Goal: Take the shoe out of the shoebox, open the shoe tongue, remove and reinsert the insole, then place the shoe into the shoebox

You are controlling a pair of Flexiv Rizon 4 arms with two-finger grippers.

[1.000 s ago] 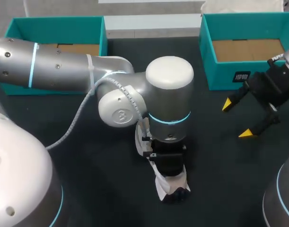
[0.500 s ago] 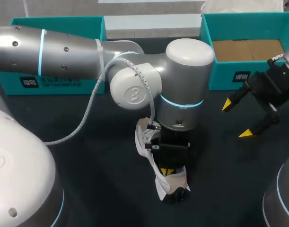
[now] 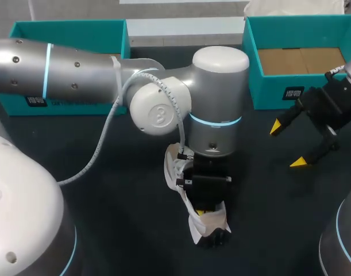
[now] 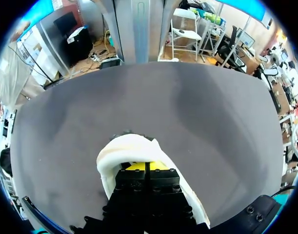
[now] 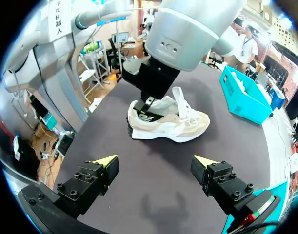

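A cream and white shoe (image 3: 193, 225) lies on the dark table, near its front middle. My left gripper (image 3: 203, 211) points down into the shoe's opening. In the left wrist view its yellow tips (image 4: 145, 166) are pressed together just inside the white collar of the shoe (image 4: 124, 148); anything thin pinched between them is hidden. From the right wrist view the shoe (image 5: 168, 122) stands upright on its sole with its laces loose, the left arm's black fingers dipping into the heel end. My right gripper (image 5: 153, 161) hangs open and empty to the right of the shoe (image 3: 287, 145).
Two teal shoeboxes stand at the back: one at the left (image 3: 77, 106) behind my left arm, one at the right (image 3: 273, 92) with a brown cardboard floor. The right wrist view shows a teal box (image 5: 244, 95) beyond the shoe.
My left arm's wrist swung toward the back right and lifted a little, so its yellow tips now show at the shoe's opening. The shoe and my right arm have stayed put.
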